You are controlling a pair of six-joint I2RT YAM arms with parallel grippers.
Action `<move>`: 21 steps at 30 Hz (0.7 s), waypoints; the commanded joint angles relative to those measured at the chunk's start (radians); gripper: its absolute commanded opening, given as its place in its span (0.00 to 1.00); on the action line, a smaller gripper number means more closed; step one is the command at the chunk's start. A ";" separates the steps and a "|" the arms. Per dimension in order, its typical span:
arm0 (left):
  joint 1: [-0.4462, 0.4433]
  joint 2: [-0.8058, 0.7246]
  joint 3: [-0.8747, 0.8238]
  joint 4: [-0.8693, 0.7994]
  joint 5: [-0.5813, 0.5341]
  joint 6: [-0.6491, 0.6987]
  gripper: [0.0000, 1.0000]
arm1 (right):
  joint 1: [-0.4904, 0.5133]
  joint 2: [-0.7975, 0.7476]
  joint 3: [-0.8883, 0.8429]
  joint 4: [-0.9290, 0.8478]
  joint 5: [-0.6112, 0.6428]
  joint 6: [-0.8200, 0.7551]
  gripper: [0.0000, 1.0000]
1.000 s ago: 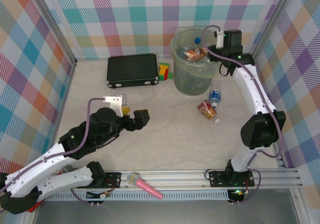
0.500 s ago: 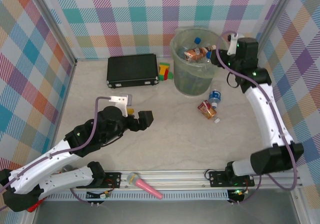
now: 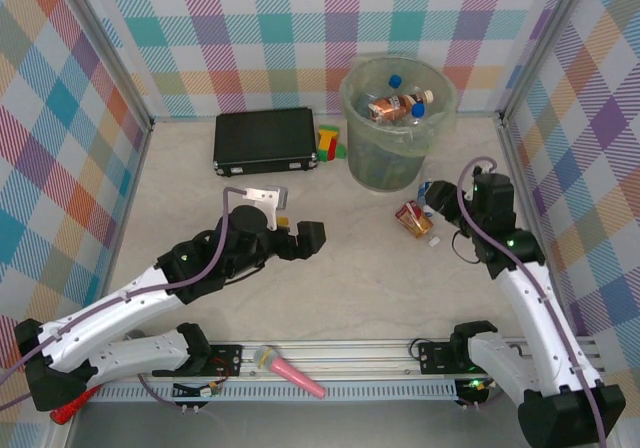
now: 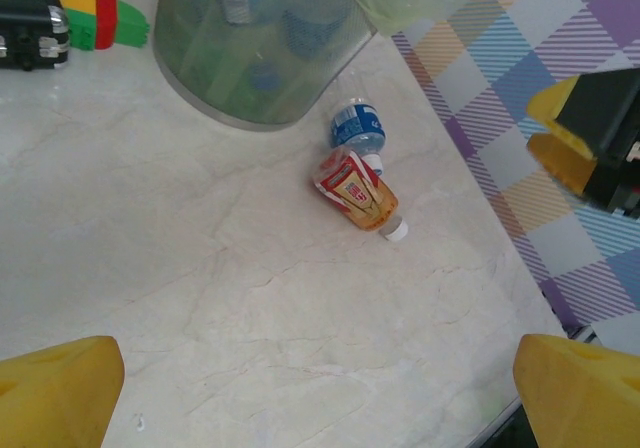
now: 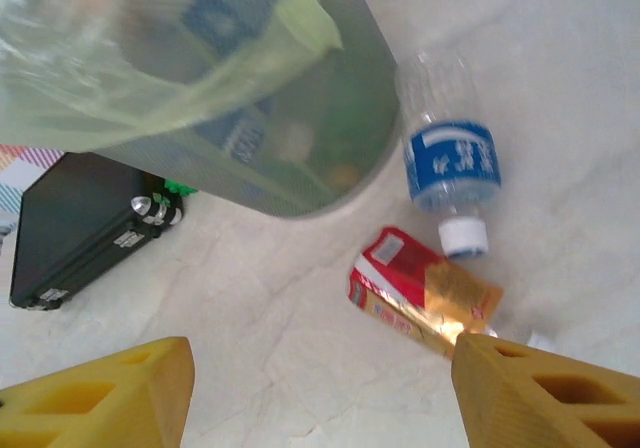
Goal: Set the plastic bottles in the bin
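The bin [image 3: 350, 86] stands at the back, pale green, with several plastic bottles [image 3: 398, 105] inside. Two more bottles lie on the table just right of it: a clear one with a blue label [image 3: 430, 195] [image 4: 357, 128] [image 5: 451, 158] and a crushed red and copper one [image 3: 412, 218] [image 4: 357, 192] [image 5: 420, 290]. My right gripper [image 3: 441, 206] [image 5: 320, 393] hovers well above the table beside these two, open, nothing between its yellow fingers. Farther left, mid-table, my left gripper [image 3: 303, 238] [image 4: 320, 393] is open and empty, facing the same two bottles.
A flat black case [image 3: 265, 140] [image 5: 75, 230] lies left of the bin, with coloured toy blocks [image 3: 328, 141] between them. A pink stick [image 3: 296, 372] rests on the front rail. The checked wall is close behind my right arm.
My right arm swung from over the bin down toward the two loose bottles, its jaws opening. My left gripper moved right toward the table's middle.
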 commanded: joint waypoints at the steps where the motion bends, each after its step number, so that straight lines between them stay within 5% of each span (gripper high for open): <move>1: 0.007 0.014 -0.020 0.059 0.030 -0.003 1.00 | 0.001 -0.036 -0.091 0.015 -0.013 0.228 0.70; 12: 0.007 0.013 -0.039 0.077 0.017 -0.004 1.00 | -0.004 -0.118 -0.419 0.211 0.006 0.788 0.70; 21: 0.007 0.012 -0.037 0.076 0.011 0.001 1.00 | -0.020 0.068 -0.448 0.312 0.014 1.019 0.67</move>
